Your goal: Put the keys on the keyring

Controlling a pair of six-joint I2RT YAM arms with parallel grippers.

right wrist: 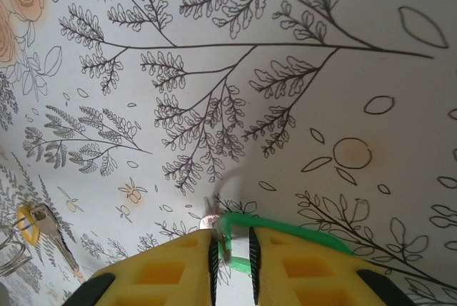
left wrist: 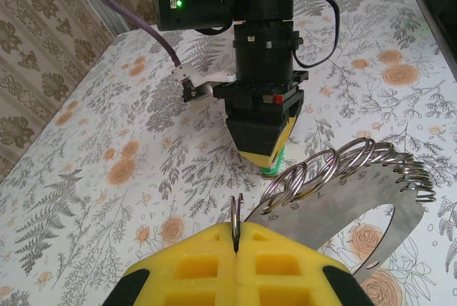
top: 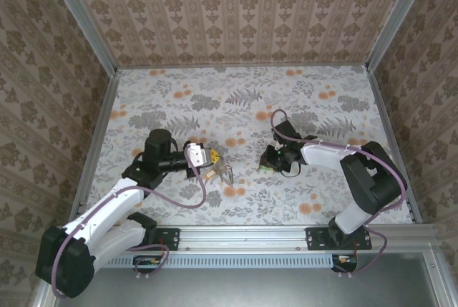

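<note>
Right claw point(right wrist: 232, 250) open around green key point(right wrist: 230, 220)

Table point(top: 236, 106) with grey-and-orange floral cover, one yellow-headed key point(right wrist: 30, 222) lying flat on it

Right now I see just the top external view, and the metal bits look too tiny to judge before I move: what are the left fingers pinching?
Observer: The left fingers are shut on a thin silver wire ring, seen edge-on, at the end of a flat curved grey metal strip threaded with more rings.
Operator: And the other arm?
Observer: The right fingers are open around a small green-headed key.
Operator: Any loose key?
Observer: A yellow-headed key with a silver blade lies on the flower-patterned table.
</note>
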